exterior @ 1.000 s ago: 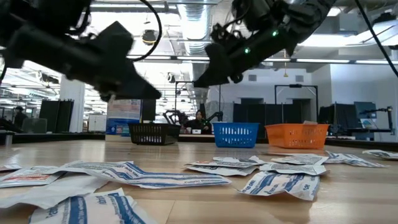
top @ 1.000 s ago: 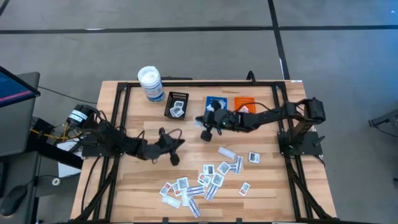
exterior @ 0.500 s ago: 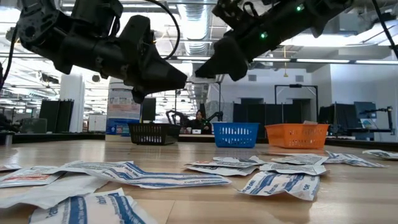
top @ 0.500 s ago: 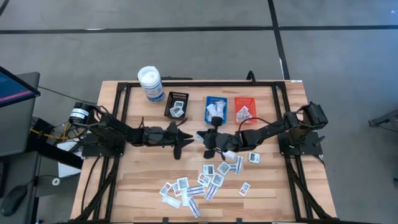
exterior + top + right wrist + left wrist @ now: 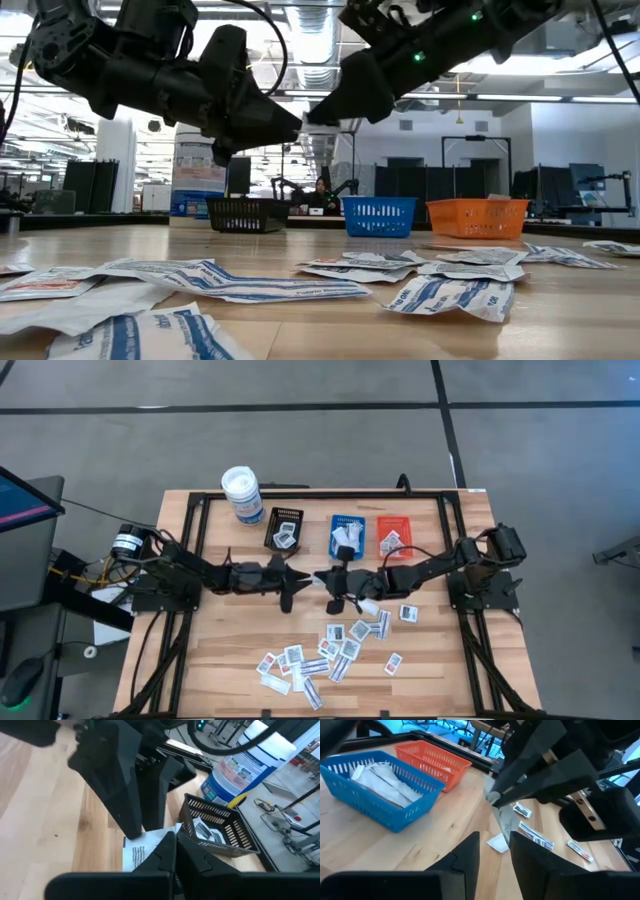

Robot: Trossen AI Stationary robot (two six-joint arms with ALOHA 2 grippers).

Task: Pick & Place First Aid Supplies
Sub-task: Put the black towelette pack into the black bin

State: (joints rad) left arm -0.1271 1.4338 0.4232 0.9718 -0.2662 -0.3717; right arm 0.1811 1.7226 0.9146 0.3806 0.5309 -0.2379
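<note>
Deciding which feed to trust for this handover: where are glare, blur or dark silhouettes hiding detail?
Low view: both arms are dark silhouettes against bright ceiling lights; nearest packets are soft. Left wrist view: the held packet is sharp, and the left gripper fingers are dark, near blurs. Right wrist view: the packet print is readable, the canister is washed out. High view: evenly lit, but things look small.

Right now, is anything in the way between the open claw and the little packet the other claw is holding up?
Nothing visible. The right gripper holds the packet in the air, and the left gripper, open, faces it across bare table.
</note>
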